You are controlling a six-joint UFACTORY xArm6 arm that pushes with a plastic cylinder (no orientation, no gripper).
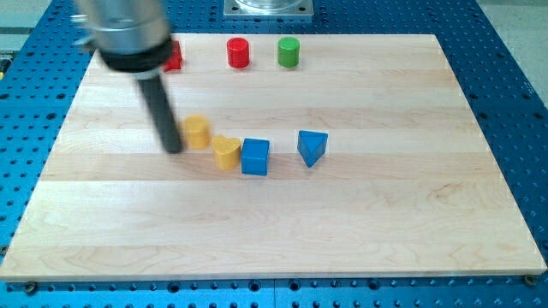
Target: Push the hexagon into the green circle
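The yellow hexagon stands left of the board's middle. The green circle stands at the view's top, right of centre. My tip rests on the board just left of the yellow hexagon, close to its lower left side; whether it touches cannot be told. The rod rises from the tip toward the view's top left, where the arm's blurred grey body shows.
A yellow heart, a blue cube and a blue triangle lie in a row right of the hexagon. A red circle stands left of the green one. A red block is partly hidden behind the arm.
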